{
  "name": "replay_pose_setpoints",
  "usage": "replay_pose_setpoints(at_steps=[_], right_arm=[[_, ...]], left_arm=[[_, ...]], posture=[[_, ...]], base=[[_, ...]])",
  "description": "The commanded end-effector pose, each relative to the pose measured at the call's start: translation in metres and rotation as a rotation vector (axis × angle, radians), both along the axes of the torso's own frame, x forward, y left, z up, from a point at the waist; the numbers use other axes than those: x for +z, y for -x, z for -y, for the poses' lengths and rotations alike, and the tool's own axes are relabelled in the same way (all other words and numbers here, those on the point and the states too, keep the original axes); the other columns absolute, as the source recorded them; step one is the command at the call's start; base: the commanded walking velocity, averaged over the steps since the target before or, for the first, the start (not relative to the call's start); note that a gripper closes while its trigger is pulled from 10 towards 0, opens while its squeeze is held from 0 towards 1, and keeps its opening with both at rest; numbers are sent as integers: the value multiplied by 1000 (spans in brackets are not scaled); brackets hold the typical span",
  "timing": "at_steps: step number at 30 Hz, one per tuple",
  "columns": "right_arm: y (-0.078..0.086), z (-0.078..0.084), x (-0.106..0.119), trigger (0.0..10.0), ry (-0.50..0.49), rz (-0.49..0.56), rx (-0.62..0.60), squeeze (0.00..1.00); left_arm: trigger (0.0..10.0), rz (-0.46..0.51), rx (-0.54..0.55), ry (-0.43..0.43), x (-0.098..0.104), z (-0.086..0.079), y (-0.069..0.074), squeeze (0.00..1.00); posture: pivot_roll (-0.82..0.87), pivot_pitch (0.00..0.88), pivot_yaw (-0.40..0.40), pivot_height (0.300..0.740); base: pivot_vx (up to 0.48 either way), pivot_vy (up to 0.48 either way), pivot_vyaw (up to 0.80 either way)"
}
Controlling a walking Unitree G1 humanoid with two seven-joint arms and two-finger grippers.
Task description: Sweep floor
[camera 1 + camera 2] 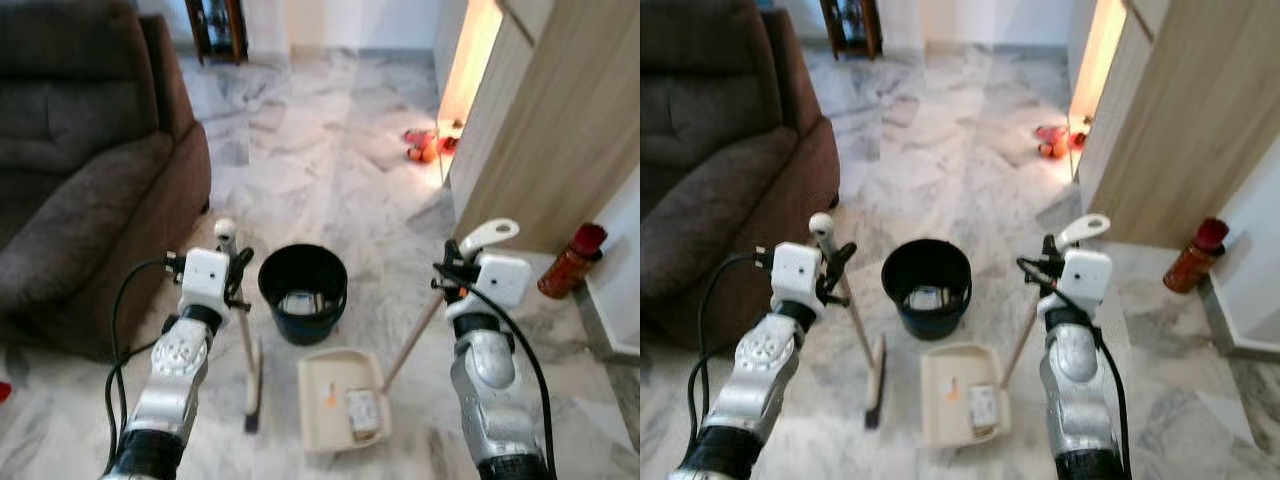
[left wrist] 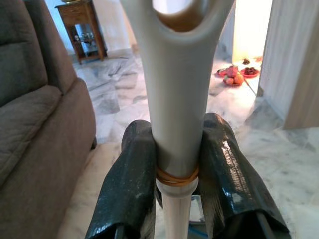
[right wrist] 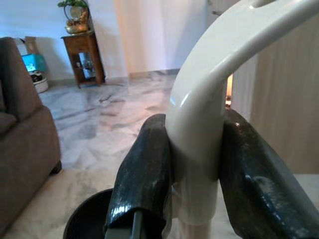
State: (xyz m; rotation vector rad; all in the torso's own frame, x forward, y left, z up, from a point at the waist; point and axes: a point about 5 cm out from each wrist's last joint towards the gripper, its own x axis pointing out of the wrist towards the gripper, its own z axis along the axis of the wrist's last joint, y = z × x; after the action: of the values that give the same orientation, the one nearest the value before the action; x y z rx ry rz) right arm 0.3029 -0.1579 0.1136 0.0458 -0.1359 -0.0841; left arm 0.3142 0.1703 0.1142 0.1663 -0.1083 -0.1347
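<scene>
Broom and dustpan in hand by the bin

From the head, the left gripper [image 1: 236, 268] holds the broom [image 1: 252, 385] beside the dustpan [image 1: 343, 400], ready to sweep litter in; wrist views show both grippers, including the right gripper [image 3: 192, 172], clamped on the handles.

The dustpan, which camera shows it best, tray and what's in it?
The left eye view: the dustpan tray lies whole on the floor before the black bin, a small packet inside, its handle rising to the right gripper. The right eye view shows the same. The right wrist view shows the handle's curved top between its fingers.
</scene>
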Motion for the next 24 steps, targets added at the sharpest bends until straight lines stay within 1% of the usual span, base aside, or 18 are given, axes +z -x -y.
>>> replay_pose_setpoints(at_steps=[1, 10, 17, 24], right_arm=[[-1, 3, 11, 10000, -21, 54, -6, 0], [1, 6, 15, 10000, -13, 64, -1, 0], [7, 10, 28, 10000, 11, 103, 20, 0], [17, 16, 50, 10000, 15, 156, 35, 0]], left_arm=[[10000, 52, -10, -6, 12, 2, -3, 0], [10000, 46, -11, -8, 9, 2, -1, 0], [10000, 36, -3, -13, 6, -2, 0, 0], [10000, 31, -2, -14, 5, -2, 0, 0]], posture=[[-19, 96, 26, 740], [-20, 102, 26, 740], [-24, 105, 24, 740], [-24, 105, 24, 740]], base=[[0, 0, 0], [0, 0, 0], [0, 0, 0], [0, 0, 0]])
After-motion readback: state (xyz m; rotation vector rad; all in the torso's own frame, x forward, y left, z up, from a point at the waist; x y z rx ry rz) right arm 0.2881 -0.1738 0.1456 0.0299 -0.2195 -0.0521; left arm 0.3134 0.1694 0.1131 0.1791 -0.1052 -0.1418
